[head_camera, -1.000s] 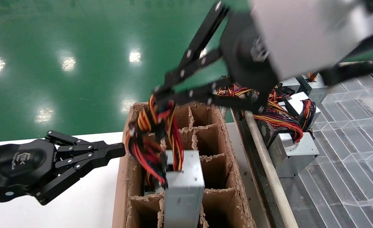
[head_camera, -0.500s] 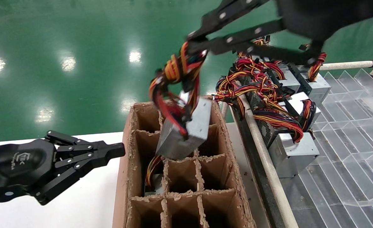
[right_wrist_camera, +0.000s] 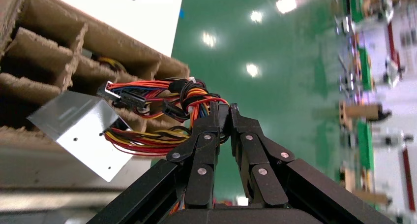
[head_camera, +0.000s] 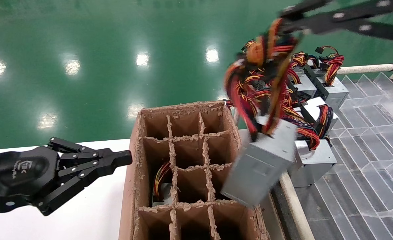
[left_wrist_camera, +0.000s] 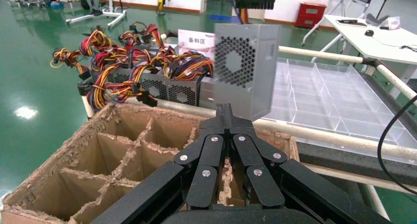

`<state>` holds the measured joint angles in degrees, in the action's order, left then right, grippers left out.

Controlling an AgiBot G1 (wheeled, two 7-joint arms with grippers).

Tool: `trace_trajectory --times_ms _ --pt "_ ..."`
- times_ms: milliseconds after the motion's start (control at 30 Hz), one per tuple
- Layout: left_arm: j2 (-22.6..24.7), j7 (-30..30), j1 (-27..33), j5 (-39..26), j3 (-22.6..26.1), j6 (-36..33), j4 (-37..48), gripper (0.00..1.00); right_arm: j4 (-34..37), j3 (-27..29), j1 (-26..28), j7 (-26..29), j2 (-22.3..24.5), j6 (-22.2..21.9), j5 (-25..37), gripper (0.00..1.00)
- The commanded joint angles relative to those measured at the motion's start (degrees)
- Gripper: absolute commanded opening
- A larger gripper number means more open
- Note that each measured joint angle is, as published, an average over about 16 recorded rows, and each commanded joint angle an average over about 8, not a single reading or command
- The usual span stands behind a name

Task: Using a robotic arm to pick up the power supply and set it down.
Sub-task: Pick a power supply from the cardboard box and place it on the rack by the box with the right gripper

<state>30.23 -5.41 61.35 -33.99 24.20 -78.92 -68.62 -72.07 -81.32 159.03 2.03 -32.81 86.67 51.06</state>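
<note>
My right gripper (head_camera: 284, 19) is high at the upper right, shut on the wire bundle (head_camera: 266, 66) of the power supply (head_camera: 259, 166). The silver-grey box hangs tilted from its red, yellow and black wires, above the right rim of the cardboard box (head_camera: 183, 107). In the right wrist view the right gripper (right_wrist_camera: 223, 108) pinches the wires (right_wrist_camera: 167, 98) and the power supply (right_wrist_camera: 83, 130) dangles beyond. My left gripper (head_camera: 127, 158) is shut and holds nothing, parked over the white table left of the box; from its wrist the left gripper (left_wrist_camera: 224, 111) points at the hanging power supply (left_wrist_camera: 246, 69).
The cardboard box (left_wrist_camera: 123, 150) has several divided cells; one holds another unit with wires (head_camera: 161, 180). A row of similar supplies (head_camera: 313, 156) with tangled wires lies to the right, behind a white bar (head_camera: 293, 200). A clear compartment tray (head_camera: 366, 133) is farther right.
My right gripper has risen and swung right, drawing the power supply out of its cell by the wires to hang over the box's right rim. The left arm has not moved.
</note>
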Motion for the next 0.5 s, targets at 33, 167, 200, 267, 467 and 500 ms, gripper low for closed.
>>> trace_trajectory --times_ms 33,167,200,267,467,500 --pt "0.0 0.0 0.0 0.0 0.0 0.0 0.0 0.0 -1.5 -0.1 1.7 2.4 1.7 0.6 1.1 0.0" --pt "0.0 0.0 0.0 0.0 0.0 0.0 0.0 0.0 -3.7 0.3 3.7 6.5 4.9 2.1 3.1 0.0" --pt "0.0 0.0 0.0 0.0 0.0 0.0 0.0 0.0 -4.0 0.5 4.0 7.3 5.7 2.4 3.5 0.0" --pt "0.0 0.0 0.0 0.0 0.0 0.0 0.0 0.0 -4.4 0.9 4.4 8.5 7.1 3.0 4.5 0.0" --pt "0.0 0.0 0.0 0.0 0.0 0.0 0.0 0.0 -5.0 1.5 4.7 10.6 11.7 4.2 7.3 0.0" --pt "0.0 0.0 0.0 0.0 0.0 0.0 0.0 0.0 -5.0 1.4 4.7 10.8 12.6 4.3 7.7 0.0"
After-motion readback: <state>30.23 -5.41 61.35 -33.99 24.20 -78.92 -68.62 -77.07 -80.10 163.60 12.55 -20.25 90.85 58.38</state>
